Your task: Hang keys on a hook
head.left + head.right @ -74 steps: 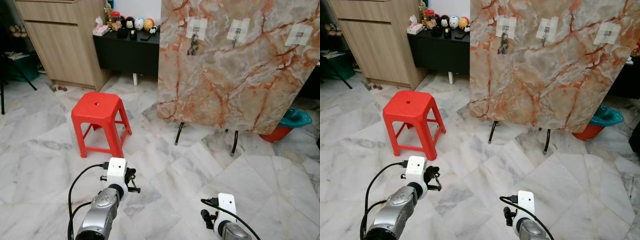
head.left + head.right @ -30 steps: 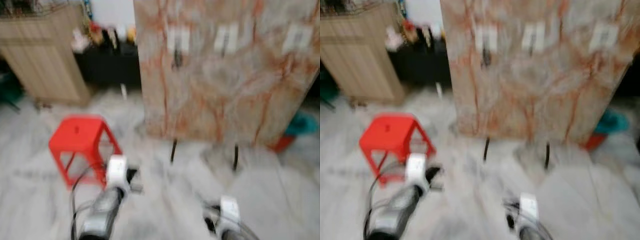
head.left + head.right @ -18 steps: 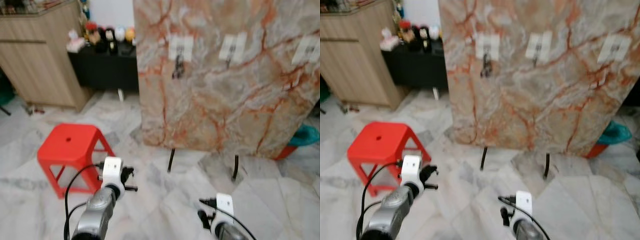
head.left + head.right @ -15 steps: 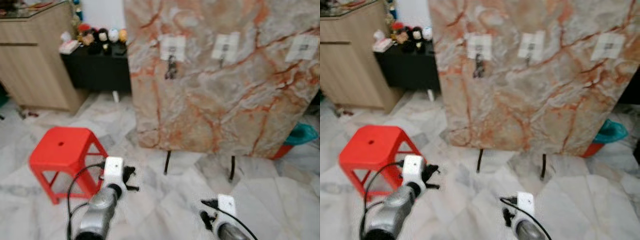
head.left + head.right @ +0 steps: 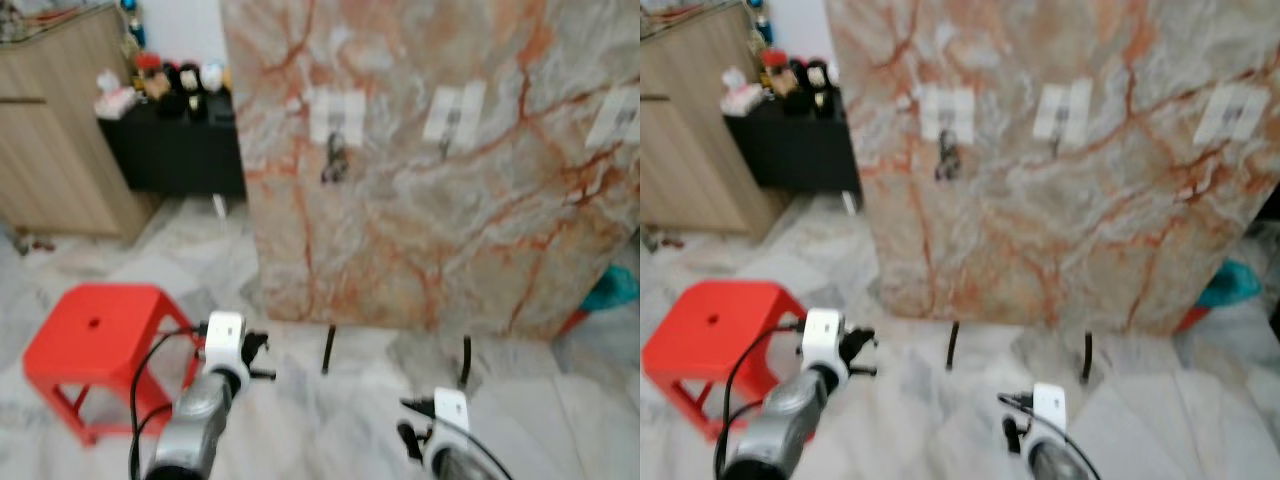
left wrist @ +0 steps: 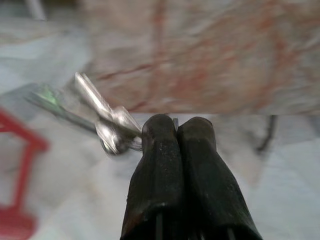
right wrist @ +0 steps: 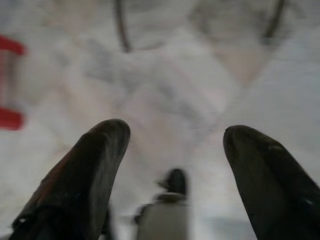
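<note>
- A wooden cabinet stands at the far left, with a black sideboard of small figurines beside it.
- A red stool sits on the marble floor, low on the left.
- The left gripper is held out just right of the stool, its jaws pressed together on the keys (silver, sticking out sideways from the fingertips).
- A marble-patterned board on black legs faces the robot, well apart from the gripper.
- Three hooks are taped across the board: the left hook already carries a bunch of keys, while the middle hook holds a small key and the right hook is bare.
- The right gripper hangs low over the floor, jaws wide apart.
</note>
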`<state>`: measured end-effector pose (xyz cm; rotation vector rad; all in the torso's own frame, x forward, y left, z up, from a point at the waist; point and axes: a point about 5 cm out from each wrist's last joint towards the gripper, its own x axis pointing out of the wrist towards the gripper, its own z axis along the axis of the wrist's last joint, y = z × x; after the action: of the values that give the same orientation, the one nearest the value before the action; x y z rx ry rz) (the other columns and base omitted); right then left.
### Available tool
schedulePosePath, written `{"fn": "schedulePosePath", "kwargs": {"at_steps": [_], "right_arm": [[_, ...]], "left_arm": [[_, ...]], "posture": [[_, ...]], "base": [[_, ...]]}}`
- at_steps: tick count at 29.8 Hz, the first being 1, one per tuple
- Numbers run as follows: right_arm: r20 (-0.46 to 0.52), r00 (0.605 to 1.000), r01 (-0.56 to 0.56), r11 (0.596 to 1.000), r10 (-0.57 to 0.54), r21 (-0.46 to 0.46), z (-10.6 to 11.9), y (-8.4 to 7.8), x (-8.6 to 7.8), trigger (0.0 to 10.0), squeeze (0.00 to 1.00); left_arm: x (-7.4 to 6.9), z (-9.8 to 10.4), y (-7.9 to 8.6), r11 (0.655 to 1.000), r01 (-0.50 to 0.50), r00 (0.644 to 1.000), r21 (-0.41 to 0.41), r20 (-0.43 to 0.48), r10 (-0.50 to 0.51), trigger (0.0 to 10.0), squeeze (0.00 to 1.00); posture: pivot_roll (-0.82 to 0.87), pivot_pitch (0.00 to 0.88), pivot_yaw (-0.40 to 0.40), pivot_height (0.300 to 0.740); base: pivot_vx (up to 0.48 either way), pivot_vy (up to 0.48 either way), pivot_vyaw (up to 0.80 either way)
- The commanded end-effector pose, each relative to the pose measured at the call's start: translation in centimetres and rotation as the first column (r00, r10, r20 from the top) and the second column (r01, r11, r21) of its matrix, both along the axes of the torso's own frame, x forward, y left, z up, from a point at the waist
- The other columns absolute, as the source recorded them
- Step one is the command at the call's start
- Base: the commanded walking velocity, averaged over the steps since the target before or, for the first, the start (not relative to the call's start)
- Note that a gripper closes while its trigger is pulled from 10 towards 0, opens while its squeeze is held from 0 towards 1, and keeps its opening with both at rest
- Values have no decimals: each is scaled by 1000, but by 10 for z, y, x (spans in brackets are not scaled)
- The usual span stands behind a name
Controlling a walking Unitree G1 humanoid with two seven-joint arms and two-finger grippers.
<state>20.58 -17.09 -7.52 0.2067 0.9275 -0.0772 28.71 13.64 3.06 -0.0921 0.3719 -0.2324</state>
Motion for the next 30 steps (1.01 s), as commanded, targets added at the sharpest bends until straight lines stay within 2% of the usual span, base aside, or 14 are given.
{"fn": "schedulePosePath", "kwargs": {"at_steps": [1,7,16,30], "right_arm": [[21,1000,-10,1000,9,9,3,6,7,10000,0],[21,1000,-14,1000,14,9,3,6,6,10000,0],[17,1000,-18,1000,18,10,2,6,4,10000,0],[17,1000,-11,1000,11,11,1,7,2,10000,0]], "left_arm": [[3,3,10,1000,-18,1000,21,5,18,10000,0],[2,3,12,999,-26,1000,29,14,25,10000,0],[1,2,11,999,-8,1000,41,15,7,10000,0],[0,1,8,998,24,1000,59,18,-25,10000,0]], "posture": [[-48,0,-33,740],[-42,0,-36,740],[-43,0,-30,740],[-41,0,-17,740]], "base": [[379,0,0],[369,0,0],[0,0,0],[0,-436,0]]}}
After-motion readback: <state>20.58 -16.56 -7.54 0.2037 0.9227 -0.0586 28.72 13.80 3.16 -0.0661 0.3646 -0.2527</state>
